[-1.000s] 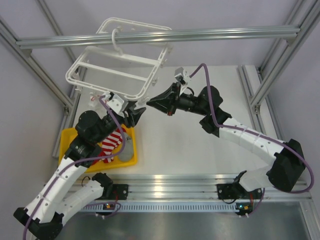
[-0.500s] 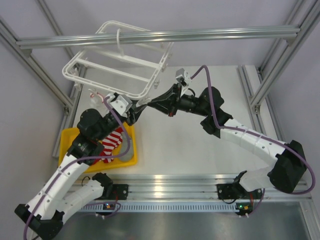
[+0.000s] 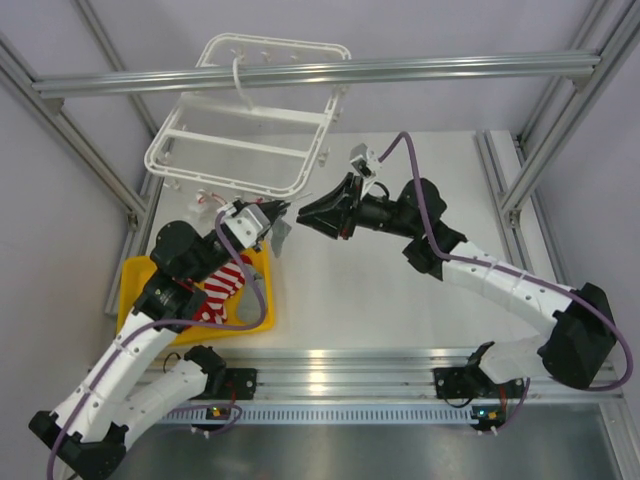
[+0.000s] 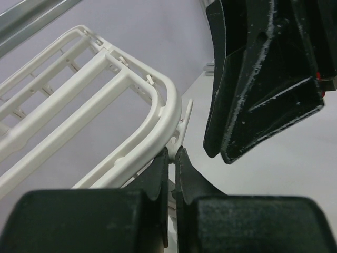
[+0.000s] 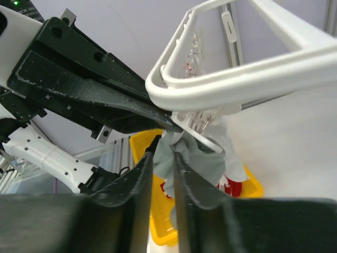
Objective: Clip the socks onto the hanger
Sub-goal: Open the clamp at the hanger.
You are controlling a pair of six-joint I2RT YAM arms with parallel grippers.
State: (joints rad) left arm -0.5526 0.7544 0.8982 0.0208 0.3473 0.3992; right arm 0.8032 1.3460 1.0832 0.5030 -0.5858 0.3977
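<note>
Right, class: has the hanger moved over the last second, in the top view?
Yes. The hanger has swung right: its near-left corner now lies further from the slanted grey beam on the left than half a second ago.

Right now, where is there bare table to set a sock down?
Bare: table between yellow tray and right arm, and beyond that arm toward the far-right corner. Crowded: under the hanger, where left gripper, right gripper, grey sock and clip meet.

A robotics lab test cell: grey aluminium beams frame a white table, enclosed by plain pale walls.
</note>
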